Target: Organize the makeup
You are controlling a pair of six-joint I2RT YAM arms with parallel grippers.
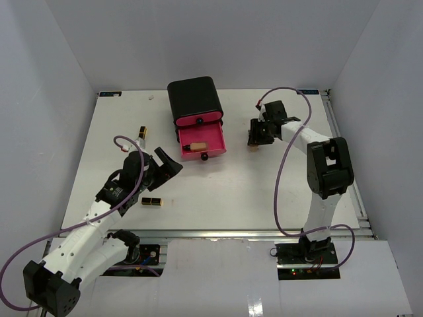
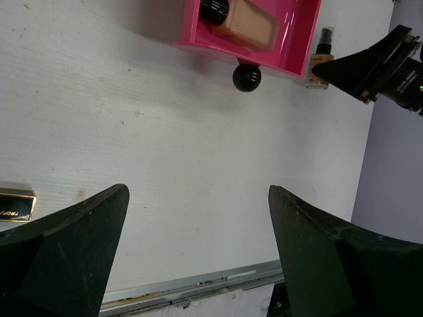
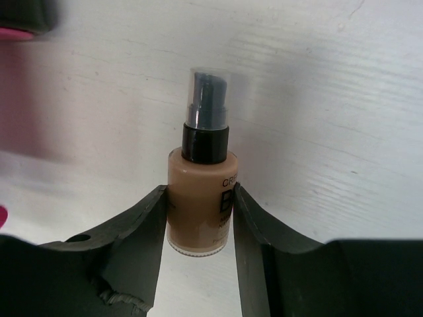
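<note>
1. while the right gripper (image 3: pixel 199 206) is clamped on a tan foundation bottle (image 3: pixel 200 188), the bottle's dark pump cap sits beyond the fingertips.
2. left gripper (image 2: pixel 198 198): jaws wide apart, holding nothing; a black-and-gold lipstick case (image 2: pixel 14 205) lies just outside its left finger.
3. ahead of the left gripper, a second tan bottle (image 2: pixel 246 23) lies in the open pink drawer (image 2: pixel 301 46).

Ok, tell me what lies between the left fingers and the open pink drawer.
Only bare table; the left wrist view shows it from left fingers to drawer.
</note>
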